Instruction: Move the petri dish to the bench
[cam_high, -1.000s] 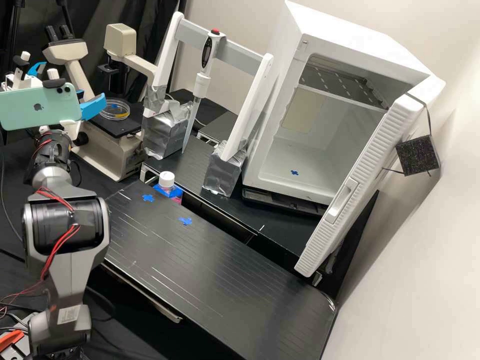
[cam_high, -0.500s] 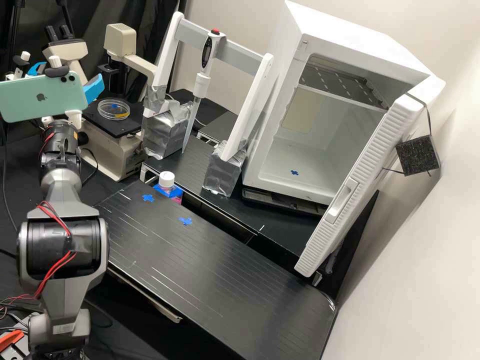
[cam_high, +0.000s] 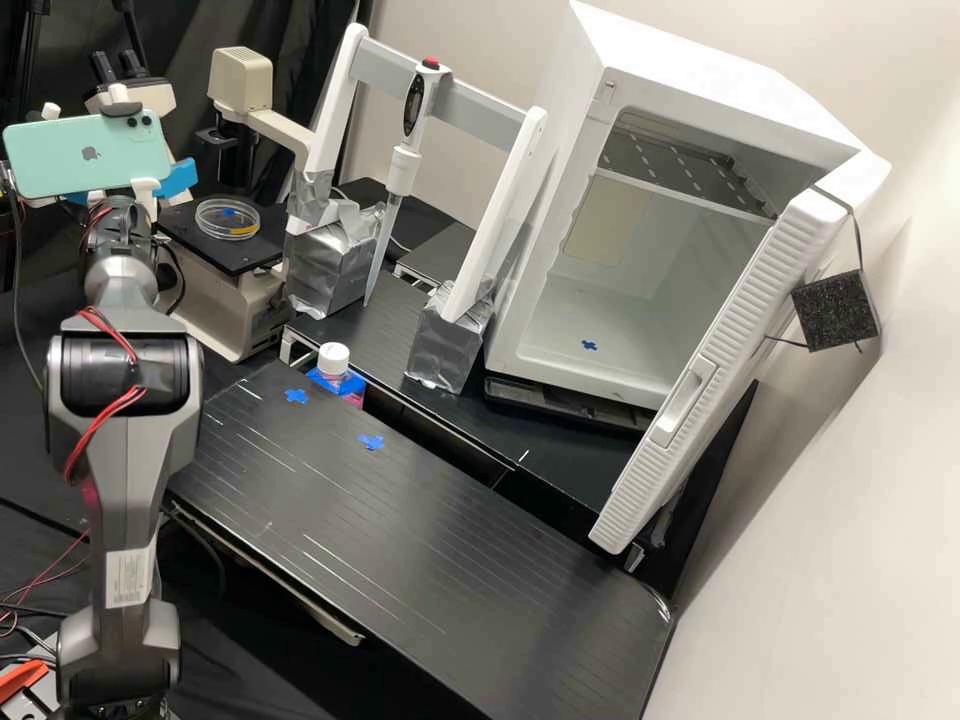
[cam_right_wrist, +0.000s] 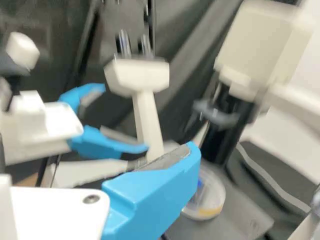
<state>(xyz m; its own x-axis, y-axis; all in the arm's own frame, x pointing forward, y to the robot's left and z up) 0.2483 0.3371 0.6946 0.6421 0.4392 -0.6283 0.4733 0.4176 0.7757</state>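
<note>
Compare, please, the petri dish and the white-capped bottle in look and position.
The petri dish is low and clear; the bottle is taller, with an opaque white cap and blue around its body. The dish rests on the microscope stage, whereas the bottle stands by the bench board's edge. Both stand outside the gripper.

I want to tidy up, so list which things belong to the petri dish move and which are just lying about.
For the job:
- petri dish, on the microscope
- arm
- bench, where the dish should go

Not needed:
- pipette, hanging in its stand
- bottle with a white cap
- white cabinet, door open
- black block
</note>
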